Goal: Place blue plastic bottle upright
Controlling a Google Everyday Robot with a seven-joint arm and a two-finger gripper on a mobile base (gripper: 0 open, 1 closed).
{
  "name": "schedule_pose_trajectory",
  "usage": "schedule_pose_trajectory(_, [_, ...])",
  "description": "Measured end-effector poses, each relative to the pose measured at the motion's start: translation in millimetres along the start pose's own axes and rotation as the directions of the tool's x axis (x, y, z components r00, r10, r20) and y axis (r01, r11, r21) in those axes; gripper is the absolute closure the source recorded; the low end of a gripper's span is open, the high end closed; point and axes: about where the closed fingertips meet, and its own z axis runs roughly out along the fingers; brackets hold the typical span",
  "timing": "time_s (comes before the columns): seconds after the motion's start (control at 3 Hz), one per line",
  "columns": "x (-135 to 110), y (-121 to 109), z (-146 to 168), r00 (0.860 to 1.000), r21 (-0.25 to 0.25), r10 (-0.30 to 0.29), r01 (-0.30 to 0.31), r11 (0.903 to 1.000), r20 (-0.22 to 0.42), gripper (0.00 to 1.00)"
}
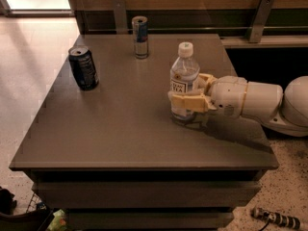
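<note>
Saw pincer (186, 91) clamped on the lower body of the blue plastic bottle (184, 71), yellowish fingers (188, 102) wrapped at label height, so holding the bottle, not spread wide. Found bottle inside the pincer, upright, white cap (185, 48) straight above the grip. Base looked touching or just off the desk (120, 129); could not tell which. Traced white arm (260, 100) running back behind the pincer past the desk's edge.

Judged step in hand as set-down and release. To do it well: needed to get the base flat on the desk before letting go, spread both fingers evenly and slowly so as not to drag the ribbed body sideways, then back straight out along the arm's line without brushing the label. Rated tip-over the main risk, given a tall, narrow, probably light bottle.

Logged dark soda can (83, 67) well ahead of the pincer's tips, standing. Logged slim can (140, 36) ahead and off to the far side, standing, also well apart. Judged both too far off to matter on retreat.

Noted flat matte grey-brown desk with drawer-like fronts below. Noted pale speckled floor (29, 81) beyond the desk ahead of the pincer, wood panel with metal brackets (260, 18) on the far side. Spotted a small dark item (274, 219) on the floor below and behind the pincer; could not identify.
</note>
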Motion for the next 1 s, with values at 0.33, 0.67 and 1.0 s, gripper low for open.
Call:
schedule_pose_trajectory(0.33, [-0.6,1.3,1.8,1.000,-0.004,-0.001,0.001,1.0000,0.000,0.59])
schedule_pose_trajectory(0.67, [-1.5,3.0,4.3,1.000,-0.009,-0.003,0.003,1.0000,0.000,0.28])
schedule_pose_trajectory(1.0, [-2.1,4.1,5.9,1.000,-0.013,-0.004,0.004,0.9999,0.000,0.04])
